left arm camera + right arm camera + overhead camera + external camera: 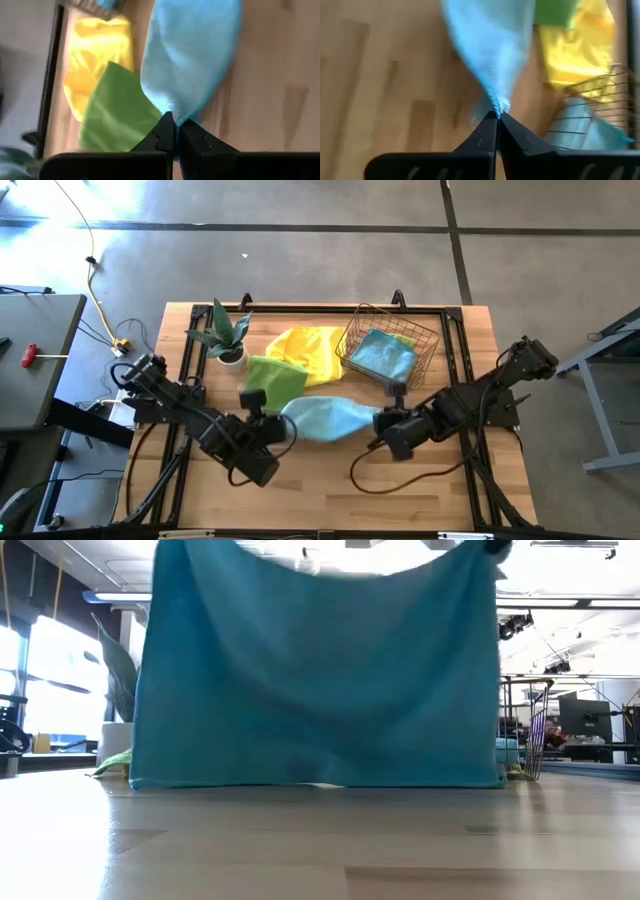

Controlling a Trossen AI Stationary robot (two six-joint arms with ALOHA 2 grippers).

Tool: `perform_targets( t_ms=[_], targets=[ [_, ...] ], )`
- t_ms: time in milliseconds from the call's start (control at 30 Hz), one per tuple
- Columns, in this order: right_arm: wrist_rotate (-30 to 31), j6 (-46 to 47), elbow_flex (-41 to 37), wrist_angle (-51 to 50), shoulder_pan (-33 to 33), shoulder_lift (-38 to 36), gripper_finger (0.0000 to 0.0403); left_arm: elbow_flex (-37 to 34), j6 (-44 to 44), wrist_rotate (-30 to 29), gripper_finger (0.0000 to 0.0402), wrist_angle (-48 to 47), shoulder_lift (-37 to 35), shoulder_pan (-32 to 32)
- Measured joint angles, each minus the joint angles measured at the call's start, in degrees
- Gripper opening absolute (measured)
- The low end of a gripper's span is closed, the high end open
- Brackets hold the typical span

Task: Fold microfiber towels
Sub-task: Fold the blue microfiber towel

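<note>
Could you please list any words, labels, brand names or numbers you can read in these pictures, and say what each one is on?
None: no readable text shows in any view.
The hanging teal blue microfiber towel carries no visible label.
The wire mesh basket and white plant pot show no visible markings.

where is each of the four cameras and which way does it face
High view: above the table, looking down at a slant; both dark arms hold the light blue microfiber towel between the left gripper and right gripper.
Low view: at table-top height, looking level across; the blue towel hangs like a curtain, no gripper clearly shows.
Left wrist view: on the left arm, looking past its shut fingers pinching a towel corner.
Right wrist view: on the right arm, fingers shut on the opposite corner.
Shared: both wrist views show the yellow microfiber towel and lime green microfiber towel.
</note>
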Motion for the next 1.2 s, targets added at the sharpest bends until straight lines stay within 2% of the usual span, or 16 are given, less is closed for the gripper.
perform_targets(
  t_ms=[67,200,267,500,600,767,867,967,1067,1100,1200],
  targets=[
    [2.67,-1.18,0.00,-1.20,0.07,-0.09,0.0000,-0.06,3.18,-0.67,0.0000,-0.28,0.06,-0.41],
    [18.70,-0.46,0.00,-4.79,-0.44,-0.60,0.0000,-0.06,1.19,-7.46,0.0000,-3.20,-0.48,0.35],
    [20.80,-0.19,0.01,-6.75,-1.15,-1.10,0.0000,-0.01,-0.06,-9.74,0.0000,-3.19,-0.75,1.12],
    [18.60,-0.10,7.31,-14.31,-4.48,-1.29,0.0000,-0.07,2.83,-13.89,0.0000,-3.02,-3.04,3.43],
    [14.01,0.51,12.53,-17.13,-7.12,-1.22,0.0000,0.47,4.43,-17.31,0.0000,-2.94,-4.34,5.31],
    [4.65,0.89,20.33,-19.84,-12.88,-1.03,0.0000,0.42,8.05,-19.42,0.0000,-3.06,-7.34,8.10],
    [4.07,-0.09,22.91,-20.11,-16.10,-1.13,0.0000,0.42,10.43,-19.94,0.0000,-3.02,-9.03,10.34],
    [7.21,-0.48,24.25,-20.34,-19.14,-1.07,0.0000,0.42,11.25,-20.31,0.0000,-3.11,-10.32,11.92],
    [6.66,2.00,24.30,-21.26,-21.62,-1.04,0.0000,0.42,10.19,-16.96,0.0000,-3.11,-10.75,13.11],
    [4.40,3.41,24.30,-22.26,-22.04,-0.91,0.0000,0.42,8.81,-14.10,0.0000,-3.09,-10.75,13.25],
    [-3.93,9.64,24.27,-25.77,-20.92,0.59,0.0000,0.07,1.91,-0.59,0.0000,-2.15,-10.47,12.93]
  ],
)
